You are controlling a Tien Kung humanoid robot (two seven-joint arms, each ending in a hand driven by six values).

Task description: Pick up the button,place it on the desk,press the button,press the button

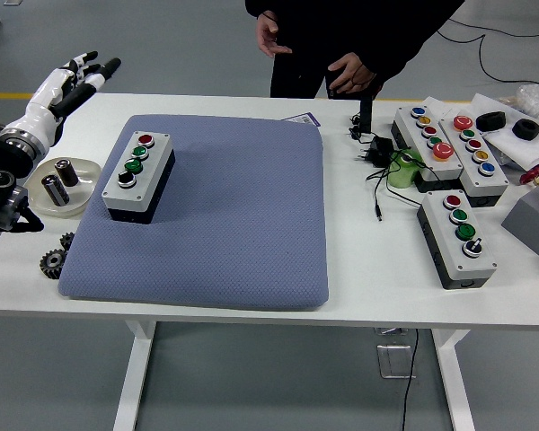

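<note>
A blue padded cloth mat [225, 215] covers the near middle of the white table [359, 296], likely to cushion what is set down. On its left part lies the grey four-button control box [138, 175], flat, buttons up, ready for pressing. Left, two small black gears [54, 260] and a round dish [65, 186] holding metal cylinders. Farther back, the robot's white left hand [72, 81] hovers with fingers spread, empty. At right, three similar spare button boxes [458, 235] among cables. A person stands beyond.

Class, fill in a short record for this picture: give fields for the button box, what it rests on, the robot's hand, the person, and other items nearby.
button box: grey button box, on the mat's left part
surface: blue mat on white table
left hand: left hand raised at far left, fingers open, holding nothing
person: person's hands at far side, empty
nearby: dish with metal cylinders; gears; more button boxes on the right
</note>
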